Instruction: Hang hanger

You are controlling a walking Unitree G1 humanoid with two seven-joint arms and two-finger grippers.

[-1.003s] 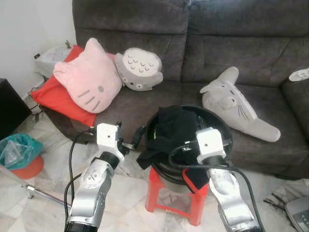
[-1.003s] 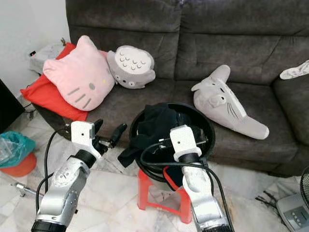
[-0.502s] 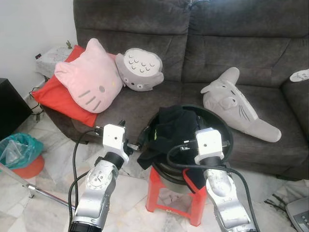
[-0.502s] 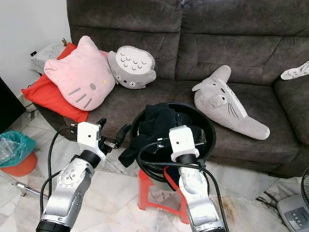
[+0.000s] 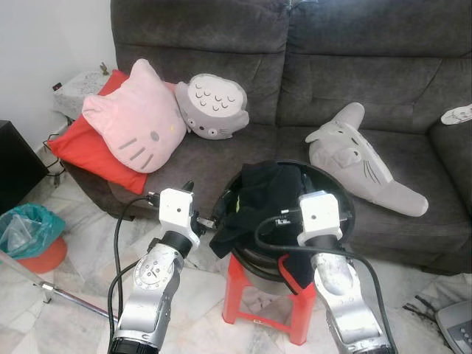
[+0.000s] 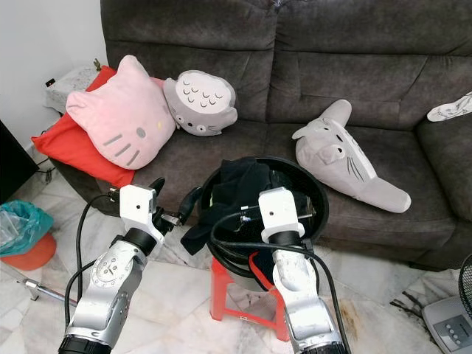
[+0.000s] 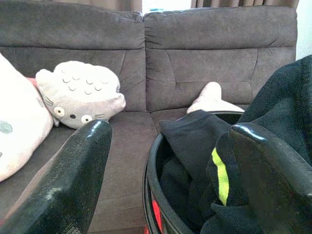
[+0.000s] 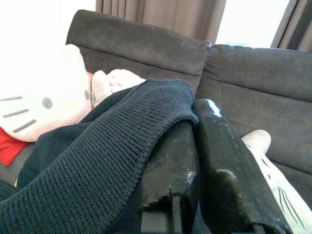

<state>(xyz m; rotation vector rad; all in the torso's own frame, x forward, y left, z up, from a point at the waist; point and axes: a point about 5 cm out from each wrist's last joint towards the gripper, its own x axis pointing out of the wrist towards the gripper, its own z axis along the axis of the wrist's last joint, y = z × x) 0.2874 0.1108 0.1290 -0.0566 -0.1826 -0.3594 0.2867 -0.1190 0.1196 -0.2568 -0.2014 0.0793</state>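
A black round basket (image 5: 338,186) stands on a red plastic stool (image 5: 243,291) in front of the sofa. A black knit garment (image 5: 265,193) with a yellow-green stripe is heaped in it and spills over the near rim. My left gripper (image 5: 204,196) is open just left of the basket, one finger (image 7: 78,170) outside the rim, the other finger (image 7: 273,165) against the garment. My right gripper (image 8: 195,109) reaches over the basket from the near side, shut with the garment's hem draped over one finger (image 8: 170,161). No hanger can be made out.
A dark grey sofa (image 5: 354,59) carries a pink cat cushion (image 5: 136,118), a red cushion (image 5: 85,147), a round grey plush (image 5: 215,103) and a long grey plush (image 5: 361,158). On the tiled floor are a teal bin bag (image 5: 26,228) and a metal pole (image 5: 44,287), left.
My left gripper has moved right, from clear of the basket up to its left rim and the garment. The right gripper has stayed above the basket.
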